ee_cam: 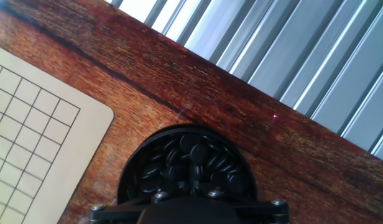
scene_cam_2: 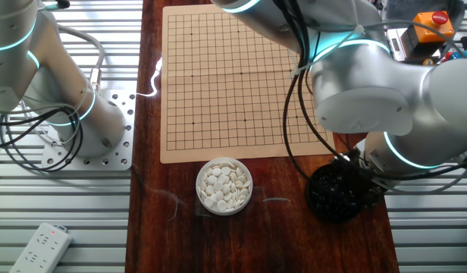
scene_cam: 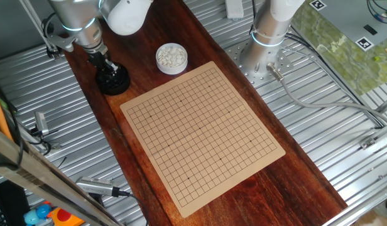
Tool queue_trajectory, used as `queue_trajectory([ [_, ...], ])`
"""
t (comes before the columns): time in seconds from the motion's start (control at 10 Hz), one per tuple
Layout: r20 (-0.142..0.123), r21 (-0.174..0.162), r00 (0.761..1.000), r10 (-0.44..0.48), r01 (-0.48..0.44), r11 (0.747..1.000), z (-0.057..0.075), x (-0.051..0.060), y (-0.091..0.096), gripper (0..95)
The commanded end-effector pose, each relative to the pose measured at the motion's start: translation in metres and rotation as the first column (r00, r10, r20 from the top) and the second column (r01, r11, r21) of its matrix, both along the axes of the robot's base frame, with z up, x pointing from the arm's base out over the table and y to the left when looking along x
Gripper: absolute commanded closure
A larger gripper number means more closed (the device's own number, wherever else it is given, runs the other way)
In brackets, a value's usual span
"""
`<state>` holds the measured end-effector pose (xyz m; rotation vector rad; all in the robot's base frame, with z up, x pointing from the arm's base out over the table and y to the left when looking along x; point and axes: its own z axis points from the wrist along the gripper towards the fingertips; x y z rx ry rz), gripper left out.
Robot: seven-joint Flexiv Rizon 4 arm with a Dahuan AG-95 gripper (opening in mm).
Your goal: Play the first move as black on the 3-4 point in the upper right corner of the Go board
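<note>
The tan board (scene_cam: 203, 132) with its black grid lies on the dark wooden tabletop and carries no stones; it also shows in the other fixed view (scene_cam_2: 241, 76) and at the left of the hand view (ee_cam: 30, 124). Black stones (ee_cam: 198, 155) fill a round black bowl (scene_cam: 116, 83) off the board's corner, also visible in the other fixed view (scene_cam_2: 332, 196). My gripper (scene_cam: 107, 68) reaches down into this bowl, its fingertips (ee_cam: 184, 184) close together among the stones. They are dark against the dark stones, so I cannot tell whether they grip one.
A white bowl of white stones (scene_cam: 171, 58) stands beside the board's edge, also in the other fixed view (scene_cam_2: 224, 186). A second arm's base (scene_cam: 262, 50) is bolted on the ribbed metal surface next to the tabletop. A white power strip (scene_cam_2: 40, 246) lies on the metal.
</note>
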<state>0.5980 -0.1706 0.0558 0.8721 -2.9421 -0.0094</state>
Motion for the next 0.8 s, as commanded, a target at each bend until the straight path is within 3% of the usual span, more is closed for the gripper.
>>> queue_trajectory([
  [0.1, 0.001, 0.000, 1.000, -0.005, 0.005, 1.000, 0.0009, -0.0002, 0.0003, 95.0],
  [0.4, -0.008, 0.003, 1.000, -0.010, 0.010, 1.000, 0.0042, -0.0010, 0.0009, 95.0],
  [0.5, -0.009, 0.007, 1.000, -0.015, 0.015, 1.000, 0.0057, -0.0013, 0.0011, 76.0],
  [0.8, -0.008, 0.015, 1.000, -0.017, 0.017, 1.000, 0.0071, -0.0016, 0.0015, 76.0],
])
